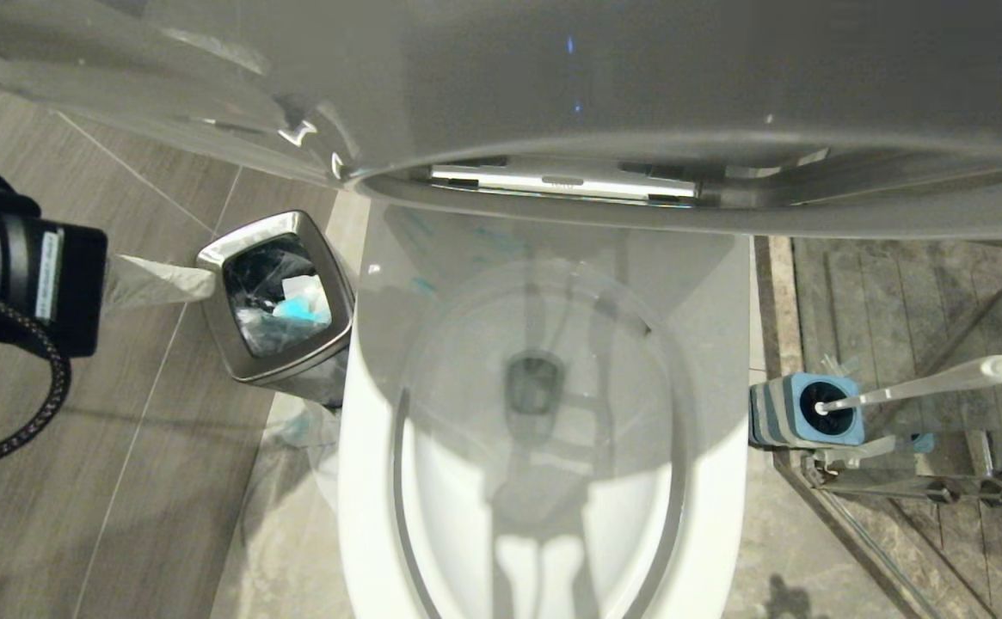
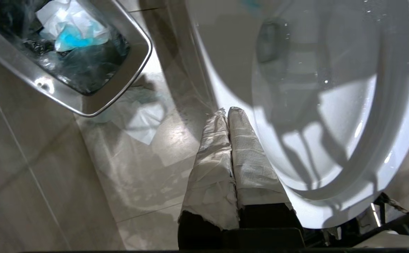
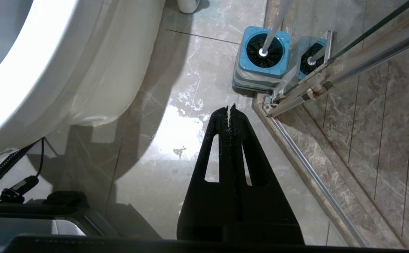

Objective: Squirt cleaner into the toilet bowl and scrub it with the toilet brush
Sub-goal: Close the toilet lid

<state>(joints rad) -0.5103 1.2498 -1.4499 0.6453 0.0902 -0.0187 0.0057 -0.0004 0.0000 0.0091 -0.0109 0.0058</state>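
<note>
Toilet bowl [image 1: 544, 447] stands open at the centre of the floor, seat and lid raised. Faint pale blue streaks of cleaner [image 1: 419, 228] mark the porcelain at the back of the bowl; the water at the drain looks grey, not blue.

Toilet brush [image 1: 922, 387] sits in its grey-and-blue striped holder [image 1: 797, 413] on the floor to the robot's right of the bowl, close against the frame of a glass door [image 3: 365, 38]. Its white handle leans away from the bowl. A reflection of the holder shows in the glass beside it.

Left gripper [image 2: 225, 112] hangs low over the floor between the bowl's outer wall and a square steel bin [image 1: 281, 297]. Its fingers [image 2: 211, 158], wrapped in white tissue, are pressed together and grasp nothing. The bin holds a dark liner and crumpled tissues [image 2: 72, 30], some stained blue.

Right gripper [image 3: 230, 109] hangs above the tiles on the brush side, its black fingers clenched together on nothing, its tips pointing towards the holder but well apart from it.
</note>
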